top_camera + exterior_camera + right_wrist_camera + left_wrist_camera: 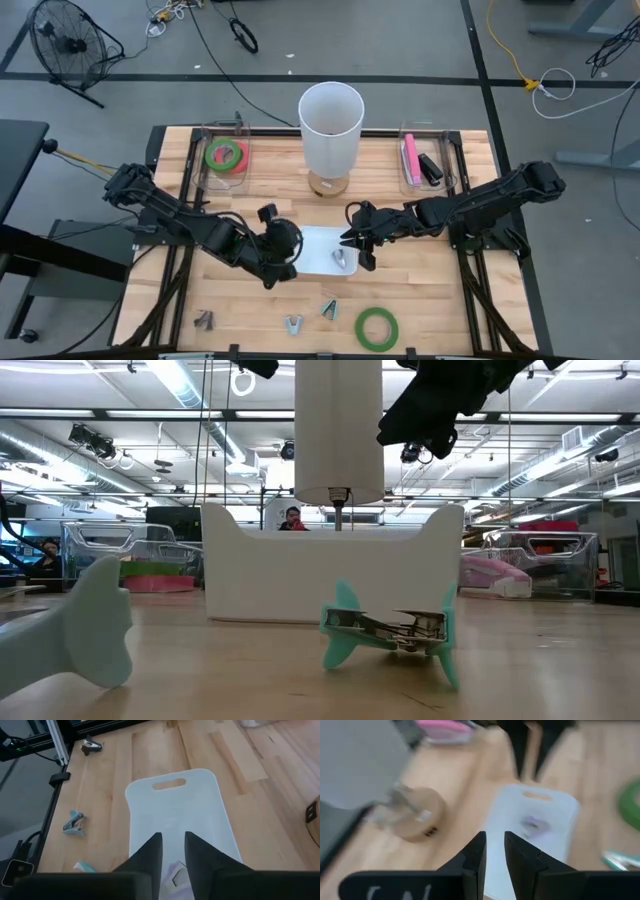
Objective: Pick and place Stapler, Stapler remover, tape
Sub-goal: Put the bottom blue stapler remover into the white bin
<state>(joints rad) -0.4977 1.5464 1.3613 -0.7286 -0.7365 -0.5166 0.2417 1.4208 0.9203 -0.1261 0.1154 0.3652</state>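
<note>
Butcher-block worktop [420, 300], grey floor all round, a fan [66, 45] far left. Right claw [358, 248] hangs over the white board's [315, 250] right edge, fingers a sliver apart, a staple remover [343, 259] lying beneath it. Left claw [283, 262] sits at the board's left edge, fingers slightly apart, holding nothing. Green tape [376, 327] lies near right; a tall white cylinder [330, 125] stands far centre.

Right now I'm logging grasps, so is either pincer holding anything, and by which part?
Nothing is held. The right pincer hangs over the white tray, a staple remover lying on the tray just beside its tips. The left pincer is empty at the tray's other edge.
</note>
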